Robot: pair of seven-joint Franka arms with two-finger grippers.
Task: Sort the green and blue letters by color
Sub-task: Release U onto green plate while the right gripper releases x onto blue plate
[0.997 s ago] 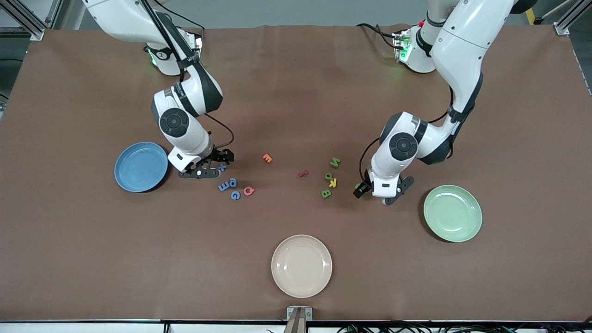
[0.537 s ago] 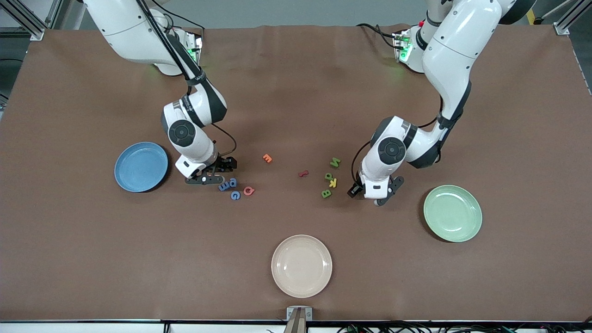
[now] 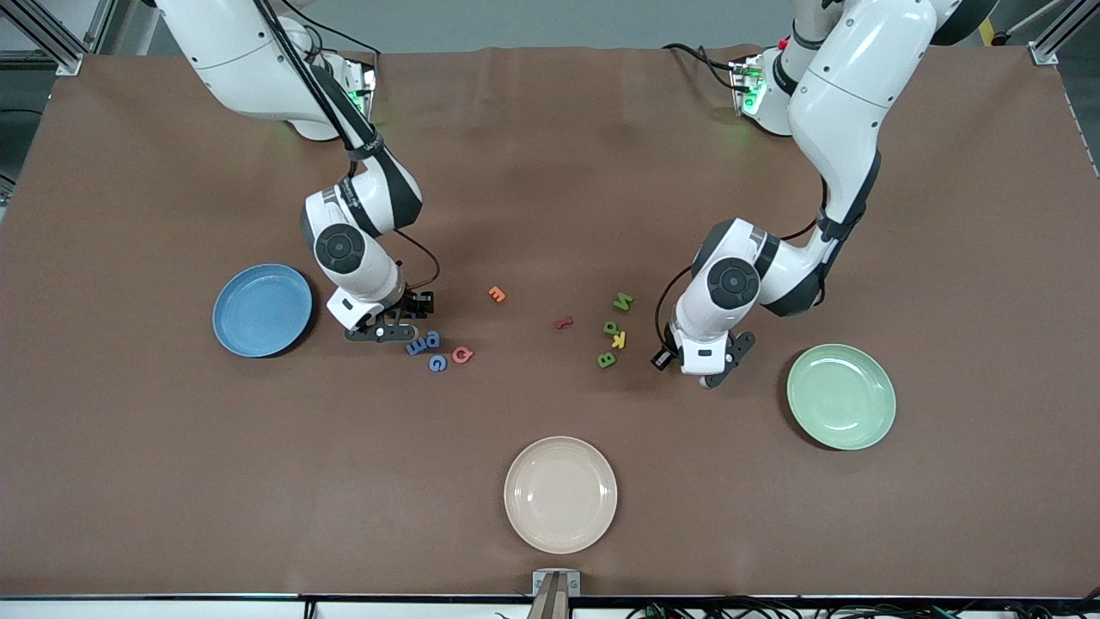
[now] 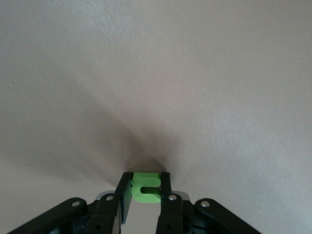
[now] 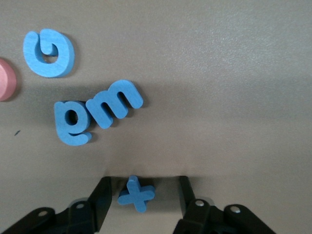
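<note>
My left gripper (image 4: pixel 145 184) is shut on a small green letter (image 4: pixel 146 187) right at the brown table, near the green plate (image 3: pixel 841 396). Three more green letters (image 3: pixel 622 302) (image 3: pixel 610 327) (image 3: pixel 606 360) lie a little toward the table's middle from my left gripper (image 3: pixel 693 361). My right gripper (image 5: pixel 141 192) stands open around a blue cross-shaped letter (image 5: pixel 137 194), with gaps on both sides. Three blue letters (image 5: pixel 48 52) (image 5: pixel 114 104) (image 5: pixel 72 123) lie just past it. In the front view my right gripper (image 3: pixel 402 320) sits between the blue plate (image 3: pixel 262 309) and those blue letters (image 3: pixel 421 344).
A pink letter (image 3: pixel 462 354) lies beside the blue group, and an orange one (image 3: pixel 497 294) and a red one (image 3: pixel 563 323) near the middle. A yellow K (image 3: pixel 618 340) sits among the green letters. A beige plate (image 3: pixel 560 494) stands near the front edge.
My left gripper shifted to the green letter and closed on it. My right gripper moved over the blue cross-shaped letter and its fingers narrowed around it.
</note>
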